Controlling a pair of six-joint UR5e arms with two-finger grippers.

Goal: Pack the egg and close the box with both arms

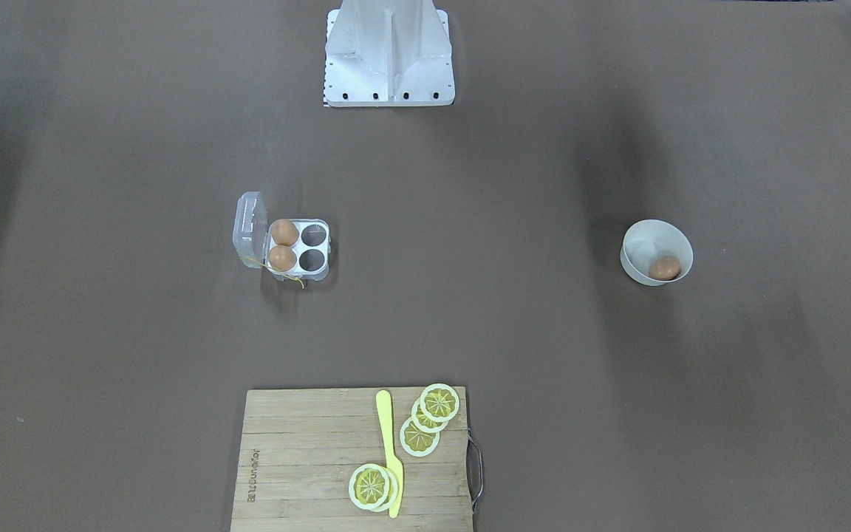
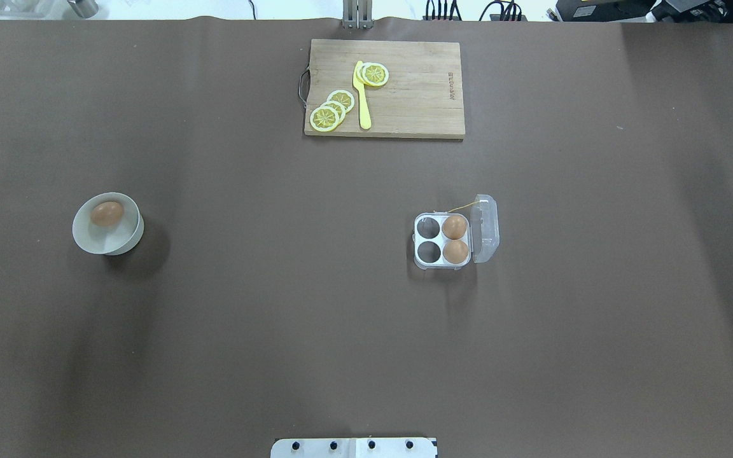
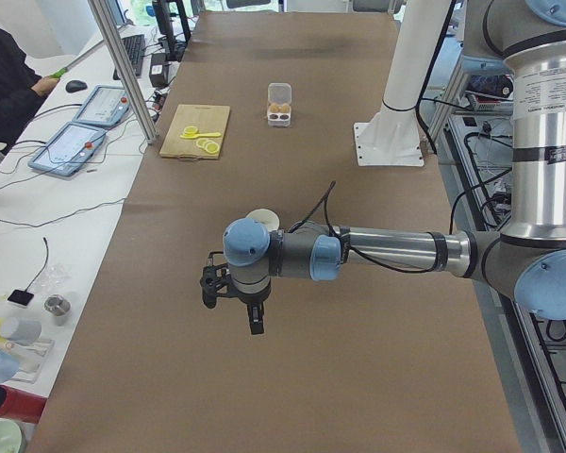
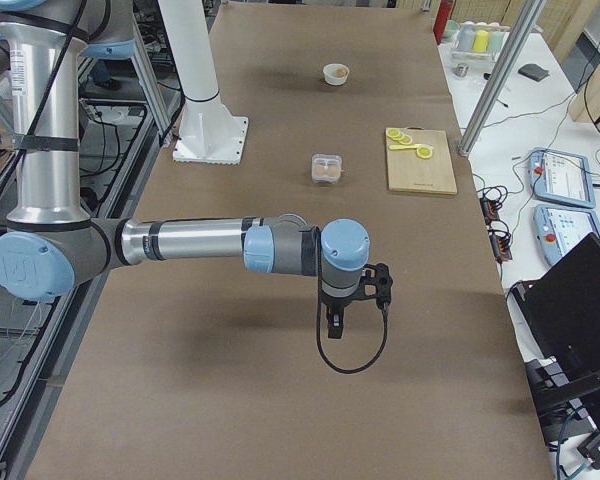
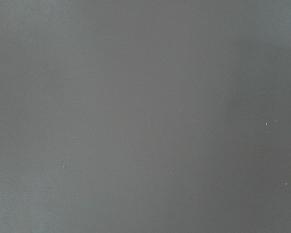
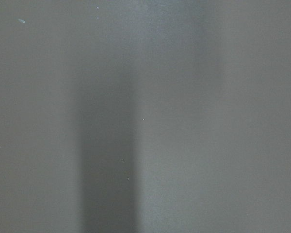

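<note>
One egg [image 2: 107,213] lies in a white bowl [image 2: 96,245] on the table's left half; it also shows in the front view [image 1: 665,267]. The clear box [image 2: 428,240] stands on the right half with its lid [image 2: 485,228] open. Two eggs [image 2: 455,227] fill the cells by the hinge, and the two other cells are empty. A yellow string trails from it. My left gripper [image 3: 255,316] and right gripper [image 4: 335,322] hang above bare table near the table's ends, far from box and bowl. They show only in the side views, so I cannot tell if they are open or shut. Both wrist views show only brown table.
A wooden cutting board [image 2: 417,95] with lemon slices [image 2: 325,117] and a yellow knife [image 2: 363,102] lies at the far edge, across from the white base block [image 2: 354,447]. Operators' desks with tablets [image 3: 71,146] run along that far side.
</note>
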